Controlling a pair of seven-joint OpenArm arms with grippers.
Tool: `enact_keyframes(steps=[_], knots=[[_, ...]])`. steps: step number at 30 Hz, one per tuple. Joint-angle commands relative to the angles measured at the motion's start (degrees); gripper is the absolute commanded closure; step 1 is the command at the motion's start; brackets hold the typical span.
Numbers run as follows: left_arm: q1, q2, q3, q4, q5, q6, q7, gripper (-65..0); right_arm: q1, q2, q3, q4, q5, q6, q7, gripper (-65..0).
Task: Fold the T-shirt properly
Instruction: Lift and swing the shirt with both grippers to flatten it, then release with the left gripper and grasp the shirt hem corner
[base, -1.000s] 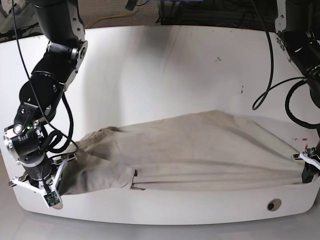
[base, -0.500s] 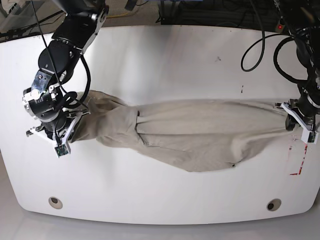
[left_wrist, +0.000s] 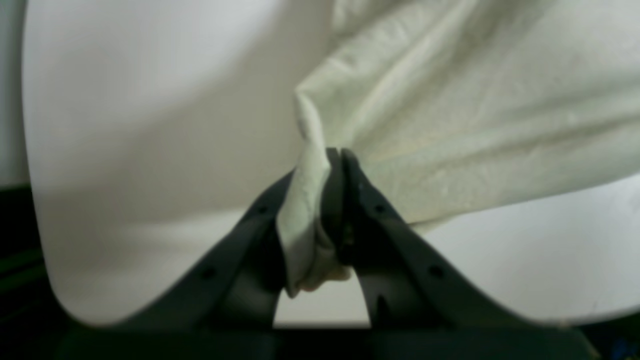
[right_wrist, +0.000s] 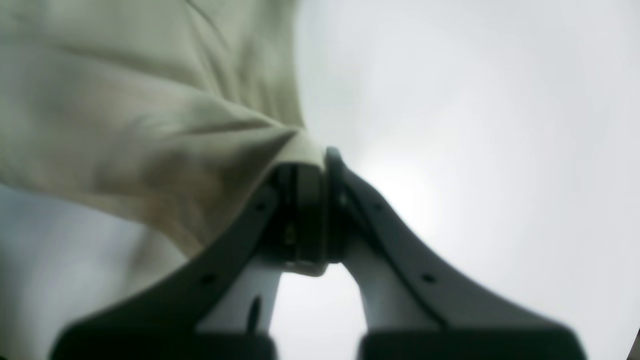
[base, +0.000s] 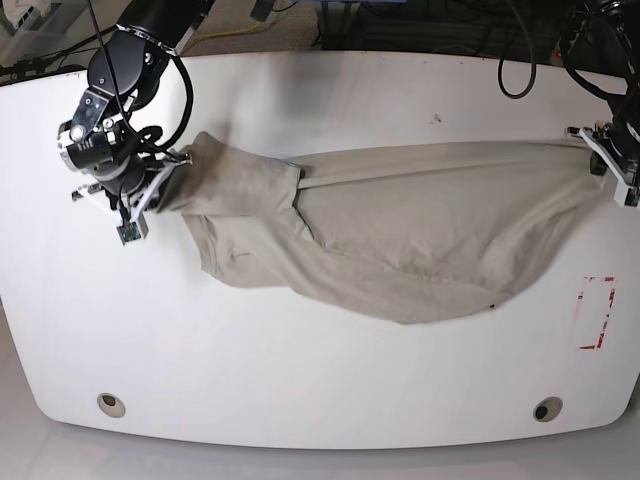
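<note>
The T-shirt looks light, thin and limp, likely to sag and slide wherever it is not held, so a hold at edge or corner folds, as now, seems best. It is plain beige-khaki, wrinkled, with no print, stretched between the two grippers across the white table, its middle drooping in a loose belly toward the table's near edge. The left gripper is pressed together on a bunched fold; the right gripper likewise pinches a gathered edge.
</note>
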Motion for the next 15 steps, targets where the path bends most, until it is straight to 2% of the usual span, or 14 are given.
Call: enact_keyframes(steps=[1, 9, 12, 15], knots=[[1.4, -1.1, -1.6, 1.0, -0.4, -1.4, -0.9, -0.3, -0.9, 0.4, 0.0, 1.0, 2.8, 0.0, 1.2, 0.0], [8.2, -0.1, -1.5, 0.6, -0.2, -2.0, -6.5, -1.8, -6.7, 0.3, 1.3, 1.0, 8.8, 0.0, 1.2, 0.0], [8.9, -0.1, -0.1, 0.6, -0.2, -2.0, -6.7, -13.5, -7.1, 0.2, 2.4, 1.0, 10.8, 0.0, 1.2, 0.0], [9.1, -0.2, 1.1, 0.6, -0.2, -1.8, -6.7, -32.9, -7.8, 0.2, 2.4, 1.0, 11.3, 0.0, 1.2, 0.0]])
